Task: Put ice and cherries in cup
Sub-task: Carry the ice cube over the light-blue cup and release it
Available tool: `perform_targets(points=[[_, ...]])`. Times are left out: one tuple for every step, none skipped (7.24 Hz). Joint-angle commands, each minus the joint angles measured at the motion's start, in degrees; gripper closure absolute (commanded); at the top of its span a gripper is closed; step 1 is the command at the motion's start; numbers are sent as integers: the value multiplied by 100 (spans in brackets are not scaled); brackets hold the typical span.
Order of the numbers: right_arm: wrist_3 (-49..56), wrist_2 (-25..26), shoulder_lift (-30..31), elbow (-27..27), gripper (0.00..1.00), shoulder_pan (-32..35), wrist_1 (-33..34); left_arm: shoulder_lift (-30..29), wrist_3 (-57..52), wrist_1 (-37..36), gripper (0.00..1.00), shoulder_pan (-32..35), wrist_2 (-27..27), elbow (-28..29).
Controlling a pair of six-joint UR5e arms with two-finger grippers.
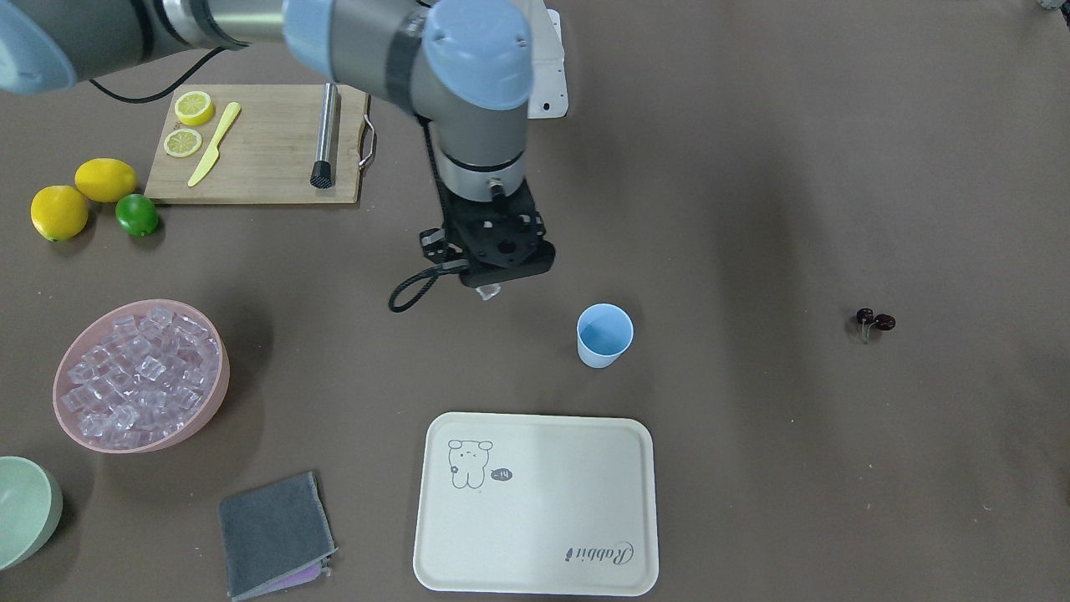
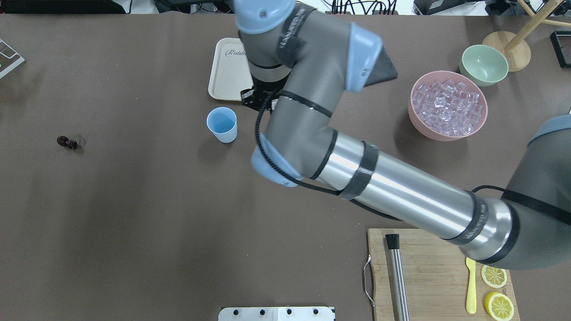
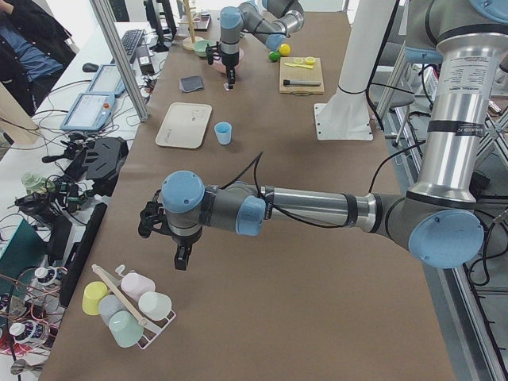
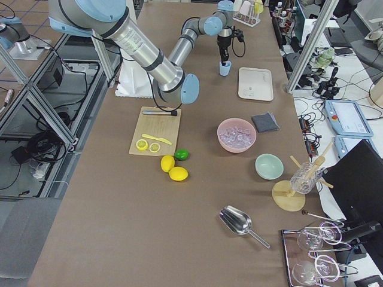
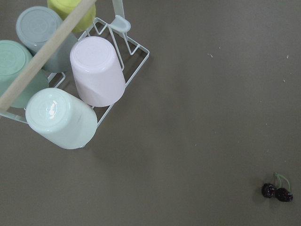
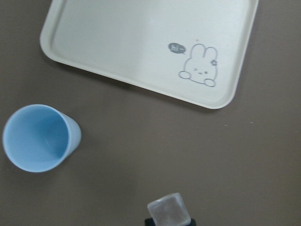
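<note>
The cup looks empty: its inside is bare blue. My right end effector is clamped on one ice cube, with the cup just beside it, not under it. The rest of the ice sits in the bowl, farther off on its other side. The cherries lie on the surface well beyond the cup, so both are left to do. The left end effector hangs nearer them; I cannot tell its opening.

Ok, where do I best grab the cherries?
Probably from straight above, closing across both fruits of the cherries: they lie flat, side by side and touching, while their stems look too thin and low to pinch.
</note>
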State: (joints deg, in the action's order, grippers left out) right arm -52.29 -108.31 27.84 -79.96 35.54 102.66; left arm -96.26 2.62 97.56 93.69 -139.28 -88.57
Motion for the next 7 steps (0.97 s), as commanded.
perform_targets(points=[[-580,318,-445,840,83,-502,-710,19,-7,0,2,0,-3,6],[-572,381,-455,851,83,-591,-826,19,-15,0,2,0,-3,23],[-555,399,-429,859,82,-601,-949,28,-24,0,2,0,-3,32],[-563,486,-428,938,82,-592,-1307,28,-24,0,2,0,-3,32],[-563,574,-428,1069,82,-592,-1571,46,-16,0,2,0,-3,24],[-563,705,-411,1297,82,-592,-2105,54,-16,0,2,0,-3,15],[-572,741,-428,1342,82,-583,-2162,63,-16,0,2,0,-3,24]])
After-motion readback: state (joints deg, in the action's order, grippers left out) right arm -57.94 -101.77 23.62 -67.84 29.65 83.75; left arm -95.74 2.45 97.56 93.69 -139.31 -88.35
